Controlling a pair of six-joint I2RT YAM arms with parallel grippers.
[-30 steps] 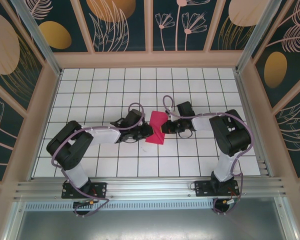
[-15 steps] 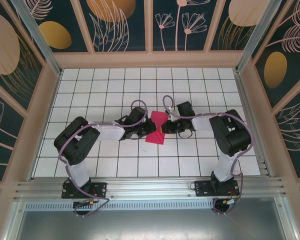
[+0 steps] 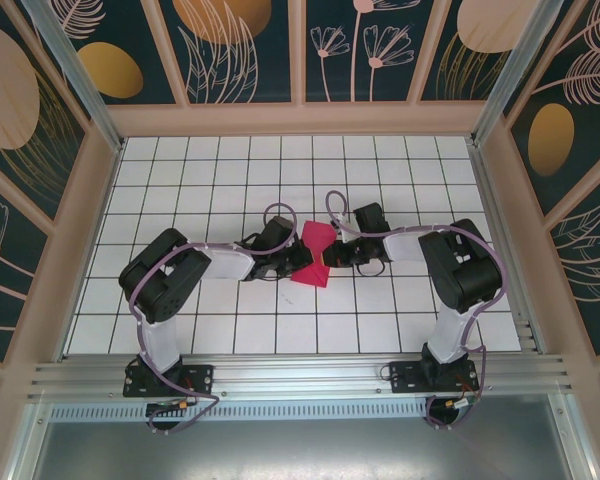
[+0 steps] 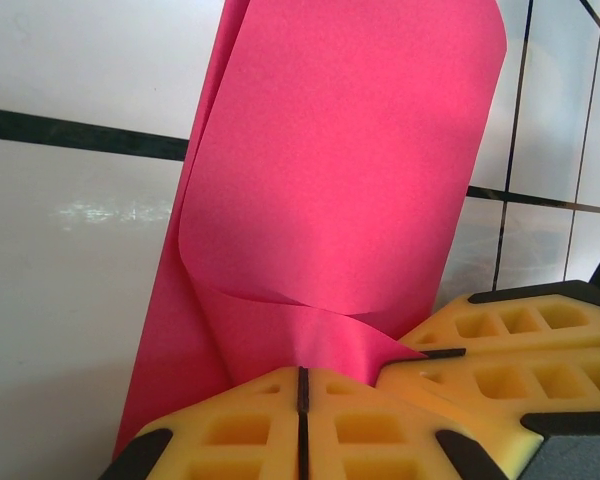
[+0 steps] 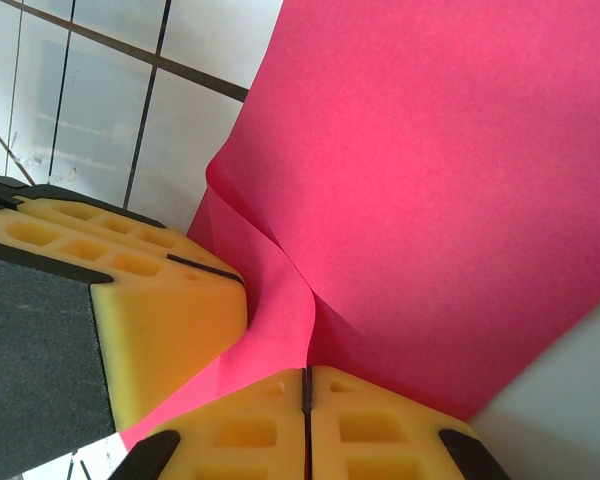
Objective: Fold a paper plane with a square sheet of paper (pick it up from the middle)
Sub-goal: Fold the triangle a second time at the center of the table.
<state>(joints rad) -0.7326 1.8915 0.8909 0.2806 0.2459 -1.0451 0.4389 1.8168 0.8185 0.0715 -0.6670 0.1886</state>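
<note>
The left gripper (image 4: 302, 372) has its yellow pads pressed together on a pinch of the square sheet of paper (image 4: 340, 170). The right gripper (image 5: 306, 375) nips the same sheet just beside it, at the middle of the tiled table (image 3: 220, 180). A good crease likely needs both pinches firm and moving evenly. The sheet's edges are cut off close up, so alignment is unclear

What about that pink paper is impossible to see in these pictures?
Top view: how many folds the pink sheet has, as it is too small to tell from up there.
Left wrist view: the sheet's near edge, hidden behind the left pincer. Its far end is cut off by the top of the frame.
Right wrist view: the sheet's full outline, which runs off the top and right edges. The right pincer covers its near part.
</note>
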